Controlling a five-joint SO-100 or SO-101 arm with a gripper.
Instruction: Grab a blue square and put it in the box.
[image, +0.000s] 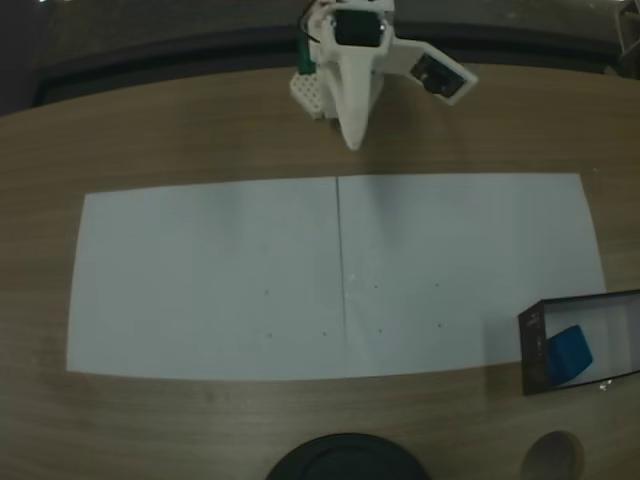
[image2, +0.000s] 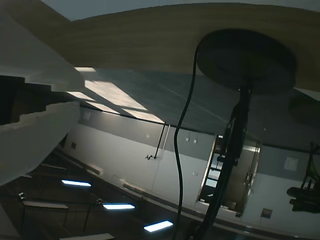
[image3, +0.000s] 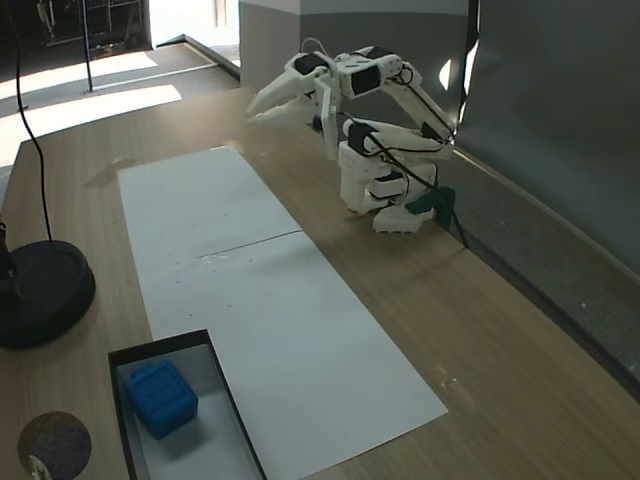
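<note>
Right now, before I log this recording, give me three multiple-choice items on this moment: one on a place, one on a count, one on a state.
1. Where is the blue square?
A. On the white paper
B. Inside the box
C. In the gripper

2. How many white paper sheets lie on the table?
A. Two, side by side
B. One
C. Four

3. What is the gripper doing?
A. Clamping the blue square
B. Pressing on the round black base
C. Holding nothing, raised near the arm's base

Key: 1 B, both fixed views show the block within the dark walls. 2 A, a seam divides the sheets. 3 C, it hangs in the air away from the box.
</note>
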